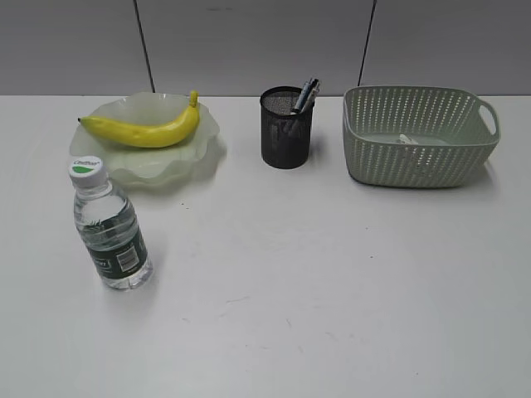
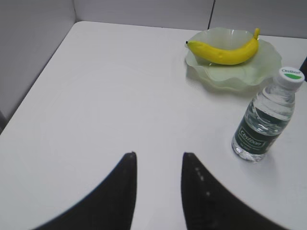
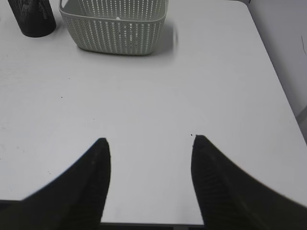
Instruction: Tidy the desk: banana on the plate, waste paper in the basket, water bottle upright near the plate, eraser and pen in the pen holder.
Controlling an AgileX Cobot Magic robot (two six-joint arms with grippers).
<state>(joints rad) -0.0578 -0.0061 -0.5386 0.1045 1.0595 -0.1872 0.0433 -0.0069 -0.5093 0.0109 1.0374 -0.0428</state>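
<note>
A: Left wrist view, entry one: left tool (image 2: 159, 160) hung over bare desk (image 2: 105, 96), its dark curved fingers parted narrowly, nothing between them. Water bottle (image 2: 264, 122) stood upright, well apart, ahead and to its right.

B: And the right tool (image 3: 149, 146)?

A: Parted wider, also holding nothing, above the desk's near edge. Basket (image 3: 117, 31) and pen holder (image 3: 31, 19) sat far ahead of it, side by side.

B: Contents?

A: Banana (image 1: 145, 128) lay across the plate (image 1: 158, 166), curved, yellow, tips greenish. Pen holder held a pen (image 1: 305, 96) leaning against its rim; eraser could not be made out. Waste paper (image 1: 406, 139) showed as a small white scrap on the basket floor.

B: Materials?

A: Plate pale green, translucent, ruffled rim. Basket sage green, rectangular, perforated woven-look walls, side handle. Holder black mesh, cylindrical. Bottle clear plastic, white cap with green mark, dark green label, standing near the plate's front edge, not touching it. Desk plain white, flat.
</note>
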